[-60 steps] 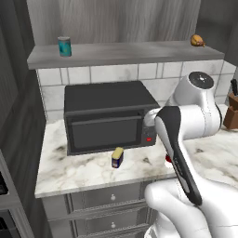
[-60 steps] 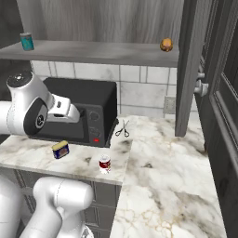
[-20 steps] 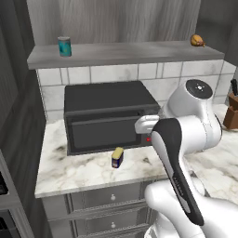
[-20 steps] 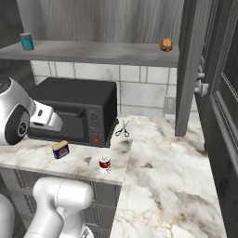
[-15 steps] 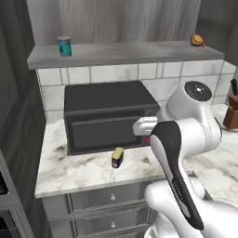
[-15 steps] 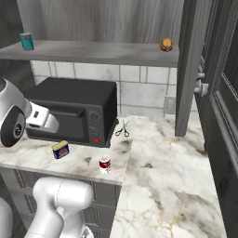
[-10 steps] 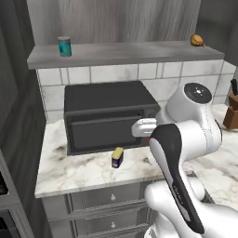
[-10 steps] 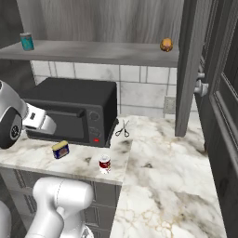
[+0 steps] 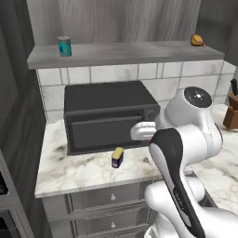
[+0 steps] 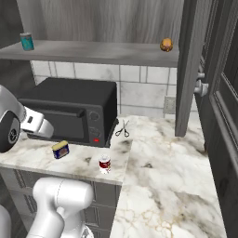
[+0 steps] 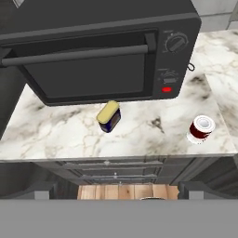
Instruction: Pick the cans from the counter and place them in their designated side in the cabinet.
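Two cans down on the marble surface (image 10: 158, 153), neither one lifted. Yellow-topped can (image 11: 109, 116) with dark blue body just in front of the black microwave (image 11: 102, 51), below the oven door, near the front edge; same can in the left base view (image 9: 117, 157) and the right base view (image 10: 60, 149). Red can (image 11: 201, 128) with white bands standing upright further along the front edge, below the microwave's knobs and red button (well apart from the yellow-topped one); seen too from the right base camera (image 10: 105, 164).

Claw: wide open, holding nothing, poised above the surface's front edge and looking down on both cans; fingertips themselves hard to make out in the hand view. White arm (image 9: 186, 139) bent across the front of the microwave, wrist end level with the oven door.

Up above, cabinet shelf board (image 10: 102, 52) carrying a teal can (image 9: 64, 46) at its left end and a brown-orange lumpy food item (image 10: 166, 44) toward its right end, with a long bare stretch between. Cabinet door (image 10: 190, 65) swung open at the right. Small scissors (image 10: 122, 128) lying on the surface just right of the microwave. Knife block (image 9: 230, 114) at the far right of the left base view. Grey drawers (image 9: 107, 204) with round knobs below.
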